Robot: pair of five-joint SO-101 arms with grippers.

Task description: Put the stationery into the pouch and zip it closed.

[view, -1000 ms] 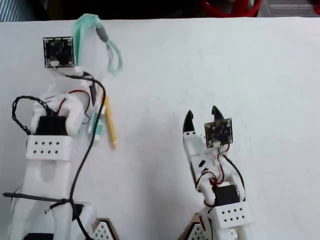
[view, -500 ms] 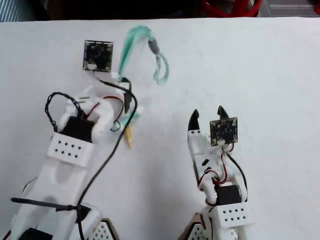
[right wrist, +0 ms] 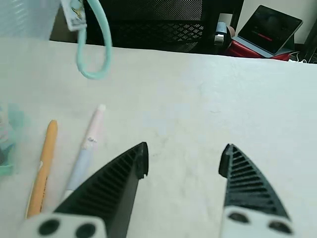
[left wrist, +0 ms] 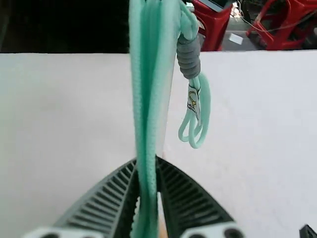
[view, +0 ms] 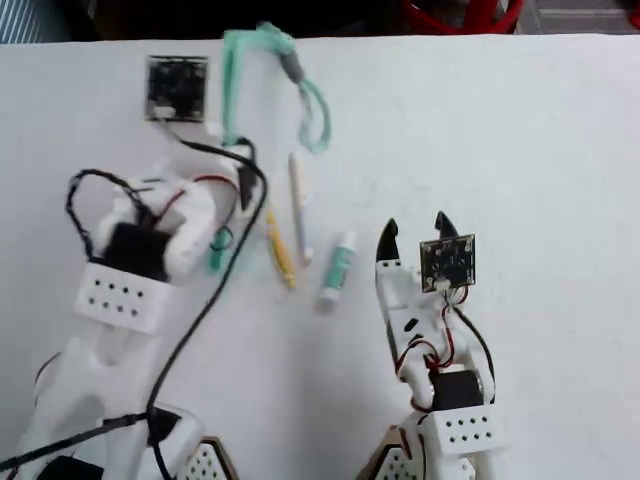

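Note:
My left gripper (left wrist: 148, 198) is shut on a mint green pouch (left wrist: 148, 74), which hangs edge-on from its fingers. The pouch (view: 240, 60) is up at the far left of the table, its lanyard loop (view: 315, 115) trailing to the right. On the table lie a white pen (view: 298, 205), a yellow pencil (view: 279, 250) and a green glue stick with white ends. A small teal item (view: 217, 250) sits against the left arm. My right gripper (view: 412, 228) stands open just right of the glue stick, with nothing between its fingers. Pencil (right wrist: 42, 163) and pen (right wrist: 86, 148) lie beside it.
The white table (view: 520, 150) has free room on its right half. The left arm's black cable (view: 215, 290) runs across the table near the pencil. Dark and red furniture (left wrist: 213, 20) stands beyond the far edge.
The left arm swung right and then back left with the pouch. The pen, pencil and glue stick now lie spread out between the arms. The right arm barely moved.

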